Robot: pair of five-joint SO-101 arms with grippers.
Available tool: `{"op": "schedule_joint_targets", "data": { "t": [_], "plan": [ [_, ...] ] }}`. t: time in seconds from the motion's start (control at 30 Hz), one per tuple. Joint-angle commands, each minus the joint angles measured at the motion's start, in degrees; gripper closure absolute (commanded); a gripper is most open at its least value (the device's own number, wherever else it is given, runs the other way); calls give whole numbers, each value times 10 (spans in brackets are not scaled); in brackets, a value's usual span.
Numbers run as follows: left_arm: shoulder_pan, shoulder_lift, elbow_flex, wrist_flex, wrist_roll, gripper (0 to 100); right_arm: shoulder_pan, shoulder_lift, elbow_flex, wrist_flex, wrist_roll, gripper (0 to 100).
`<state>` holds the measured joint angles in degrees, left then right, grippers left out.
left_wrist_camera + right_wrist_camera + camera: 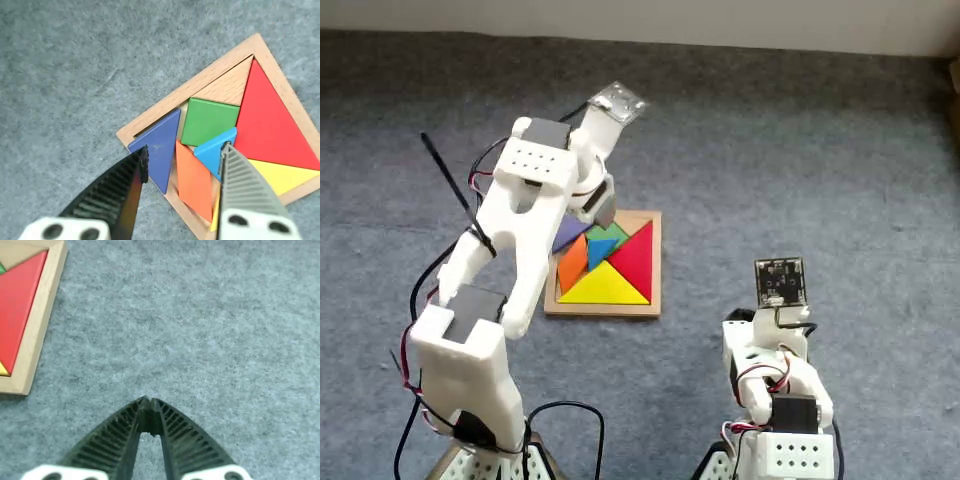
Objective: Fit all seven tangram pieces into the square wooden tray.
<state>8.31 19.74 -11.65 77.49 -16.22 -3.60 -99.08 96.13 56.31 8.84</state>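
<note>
**High view.** There are two white arms and one square wooden tray (605, 310) on a grey, carpeted counter (820, 150). The tray lies just left of the frame's centre. The left arm (520, 230) rises from the lower left and stretches over the tray's left part. The right arm (775, 400) sits folded at the lower right, well apart from the tray. In the tray, one large red triangle (637, 260) fills the right side and one large yellow triangle (604, 290) fills the bottom. The two touch along an edge.

**Left wrist view.** Six pieces can be counted, one of each colour:
- the red and yellow triangles
- a green square (207, 120)
- a small light-blue triangle (215, 150)
- an orange parallelogram (195, 182)
- a dark-blue piece (160, 147)

The green square touches the red triangle, and the light-blue triangle lies between green, red and orange. The dark-blue piece seems to ride up on the tray's rim rather than lie flat, though the angle leaves this unsure. A patch of bare wood shows above the green square. The left jaws stand open at the bottom of the frame and grip nothing. One tip is over the dark-blue piece and the other is by the light-blue triangle.

**Right wrist view.** One corner of the tray sits in the upper left, showing the red triangle and a sliver of yellow. The right jaws are closed tip to tip at bottom centre, empty, over the carpet.
</note>
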Motion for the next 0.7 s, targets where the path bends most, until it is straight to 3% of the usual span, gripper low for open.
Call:
{"op": "schedule_joint_targets", "data": {
  "t": [0.0, 0.47, 0.67],
  "plan": [
    [-4, -45, -7, 11, 5, 765, 7, -8, 84, -1, -4, 993],
    [7, -45, 144, -61, 4, 765, 7, -8, 84, -1, -4, 993],
    [-20, -49, 218, -105, 3, 765, 7, -8, 84, -1, -4, 993]
  ]
}}
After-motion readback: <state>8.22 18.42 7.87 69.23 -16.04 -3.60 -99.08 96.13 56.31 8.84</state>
